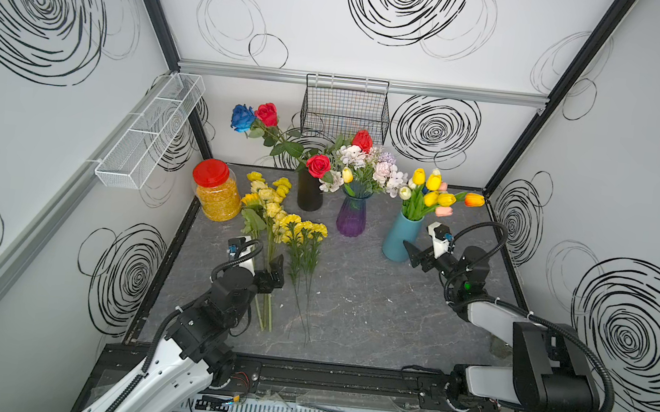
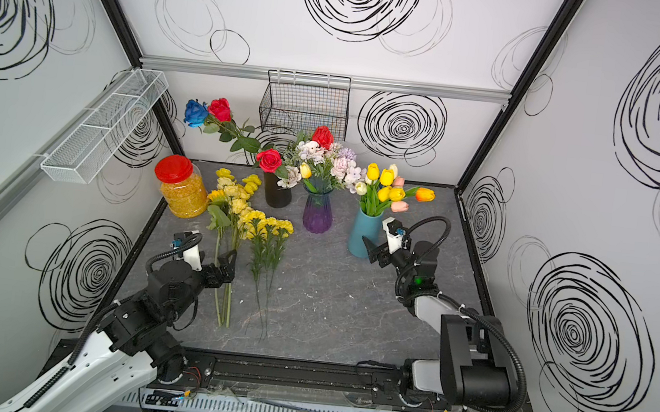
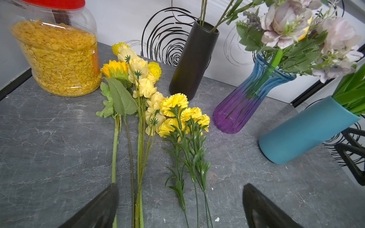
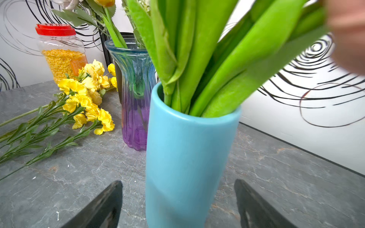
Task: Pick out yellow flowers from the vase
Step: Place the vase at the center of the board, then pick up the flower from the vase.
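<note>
Several yellow flowers lie on the grey table's left side, stems toward the front. My left gripper hovers open over their stems, holding nothing. Yellow tulips stand among pink, white and orange ones in the teal vase. My right gripper is open, its jaws just short of the teal vase's lower body. One yellow tulip stands in the purple glass vase.
A black vase holds red and blue roses. A red-lidded jar of yellow flakes stands at the back left. A black wire basket hangs on the back wall, a white mesh shelf on the left wall.
</note>
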{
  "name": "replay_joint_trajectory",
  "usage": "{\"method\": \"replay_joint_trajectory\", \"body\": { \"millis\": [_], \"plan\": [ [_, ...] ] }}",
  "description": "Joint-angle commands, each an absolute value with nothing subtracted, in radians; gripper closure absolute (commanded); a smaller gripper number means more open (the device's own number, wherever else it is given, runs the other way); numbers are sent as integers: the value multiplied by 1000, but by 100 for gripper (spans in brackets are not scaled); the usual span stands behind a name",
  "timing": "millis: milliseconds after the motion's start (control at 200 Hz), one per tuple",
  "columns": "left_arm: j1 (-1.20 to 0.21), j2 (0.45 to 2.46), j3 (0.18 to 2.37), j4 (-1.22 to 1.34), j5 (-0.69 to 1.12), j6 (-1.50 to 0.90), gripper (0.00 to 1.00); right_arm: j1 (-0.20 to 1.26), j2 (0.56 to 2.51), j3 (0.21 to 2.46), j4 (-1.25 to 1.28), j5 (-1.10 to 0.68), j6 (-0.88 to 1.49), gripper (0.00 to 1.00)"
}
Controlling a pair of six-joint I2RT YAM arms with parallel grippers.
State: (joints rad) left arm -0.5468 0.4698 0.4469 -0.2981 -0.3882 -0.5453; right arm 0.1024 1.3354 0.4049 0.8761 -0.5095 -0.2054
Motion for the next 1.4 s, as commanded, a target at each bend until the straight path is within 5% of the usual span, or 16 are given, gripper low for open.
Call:
{"method": "replay_joint_trajectory", "body": {
  "millis": [0,260,560,680,1396],
  "plan": [
    [-539,468,446,-284,-387,-537,1,108,1296,367,960,-444,-160,13],
    [-540,454,442,-270,-355,-536,1,195,1077,278,928,-327,7,32],
    [-538,479,444,-234,-304,-525,1,302,829,300,709,-149,24,40],
    [-538,474,438,-227,-293,-523,0,278,860,340,749,-163,26,58],
    [-540,465,428,-232,-302,-525,1,229,1060,545,879,-195,-37,64]
  ]
}}
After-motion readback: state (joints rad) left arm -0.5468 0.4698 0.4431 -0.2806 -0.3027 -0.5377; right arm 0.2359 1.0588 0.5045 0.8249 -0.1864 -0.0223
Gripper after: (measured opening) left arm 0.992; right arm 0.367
